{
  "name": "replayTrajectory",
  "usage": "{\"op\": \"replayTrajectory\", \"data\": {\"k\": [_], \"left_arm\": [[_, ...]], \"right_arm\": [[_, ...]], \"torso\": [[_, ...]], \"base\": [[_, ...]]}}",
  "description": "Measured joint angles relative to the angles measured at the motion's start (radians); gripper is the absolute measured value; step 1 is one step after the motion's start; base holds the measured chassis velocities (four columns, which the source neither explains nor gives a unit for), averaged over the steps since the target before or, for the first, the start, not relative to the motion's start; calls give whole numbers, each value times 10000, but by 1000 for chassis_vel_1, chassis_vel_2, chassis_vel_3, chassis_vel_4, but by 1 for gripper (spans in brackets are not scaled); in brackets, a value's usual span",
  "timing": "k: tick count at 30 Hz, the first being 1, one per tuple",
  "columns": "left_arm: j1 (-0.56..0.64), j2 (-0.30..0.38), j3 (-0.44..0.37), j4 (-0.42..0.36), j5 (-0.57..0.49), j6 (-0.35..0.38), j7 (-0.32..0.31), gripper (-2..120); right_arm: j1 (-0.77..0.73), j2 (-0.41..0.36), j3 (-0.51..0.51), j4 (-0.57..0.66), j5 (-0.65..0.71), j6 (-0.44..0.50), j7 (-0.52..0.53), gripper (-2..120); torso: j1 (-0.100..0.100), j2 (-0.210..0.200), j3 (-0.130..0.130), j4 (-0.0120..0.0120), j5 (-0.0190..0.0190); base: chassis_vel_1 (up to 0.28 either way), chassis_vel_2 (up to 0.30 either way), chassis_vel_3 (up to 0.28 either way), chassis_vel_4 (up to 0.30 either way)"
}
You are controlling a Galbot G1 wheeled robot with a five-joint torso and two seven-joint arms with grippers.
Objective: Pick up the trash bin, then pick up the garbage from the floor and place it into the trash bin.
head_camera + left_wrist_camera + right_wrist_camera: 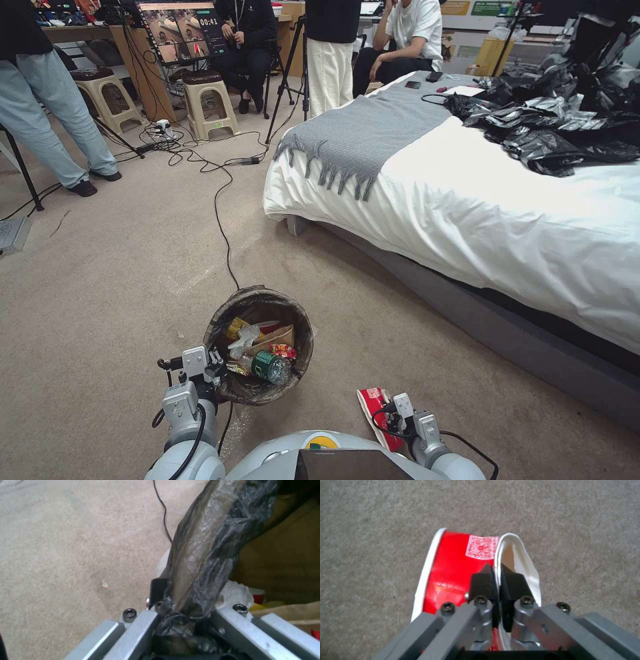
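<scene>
While gripped by left fingers (pixel 186 610), trash bin (pixel 259 343) full; right fingers (pixel 498 580) pinching red wrapper (pixel 450 575).

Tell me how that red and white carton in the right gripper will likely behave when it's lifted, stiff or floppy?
Probably fairly stiff but crushable: the red carton looks like thin folded card, its white wall pinched between the right gripper pads. Likely light, since it looks empty and flattened. It may swing or slip, held by one thin edge. The left gripper clamps the trash bin rim.

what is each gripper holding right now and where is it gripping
The left gripper pinches the trash bin by its bag-covered rim. The right gripper clamps the white edge of a red wrapper.
</scene>
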Motion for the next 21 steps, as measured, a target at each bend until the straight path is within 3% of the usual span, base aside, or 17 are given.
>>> {"op": "replayTrajectory", "data": {"k": [16,21], "left_arm": [[-23,25,28,42,-2,15,0,0],[-15,42,61,84,-2,16,0,0]], "right_arm": [[129,-24,126,69,-271,344,-50,0],[407,56,394,670,-801,910,-2,0]], "torso": [[0,0,0,0,1],[0,0,0,-1,1]], "base": [[0,0,0,0],[0,0,0,0]]}}
